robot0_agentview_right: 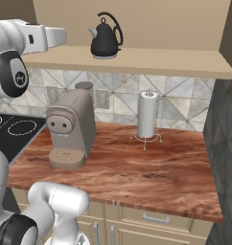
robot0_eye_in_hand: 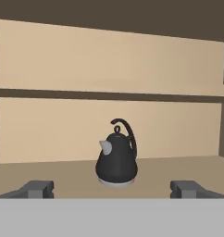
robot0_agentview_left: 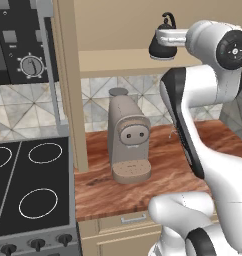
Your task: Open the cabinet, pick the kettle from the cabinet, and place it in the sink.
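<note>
The cabinet [robot0_agentview_right: 137, 62] was seen standing open, and the kettle [robot0_agentview_right: 106, 38] was found upright on its tan inner shelf, spout turned to the left in the hand view. The pincer [robot0_eye_in_hand: 112, 189] was held wide open and empty, level with the shelf and short of the kettle. A coffee machine [robot0_agentview_right: 70, 129] and a paper-towel holder [robot0_agentview_right: 147, 117] stood on the worktop [robot0_agentview_right: 151, 167] below.

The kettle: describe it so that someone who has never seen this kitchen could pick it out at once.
Look above the reddish wood countertop to the open beige cabinet on the wall. On its tan shelf the kettle stands upright, alone. It is glossy black and dome-shaped, with a looped top handle and short pale spout, unlike the tall taupe coffee machine and white paper towel roll below.
</note>
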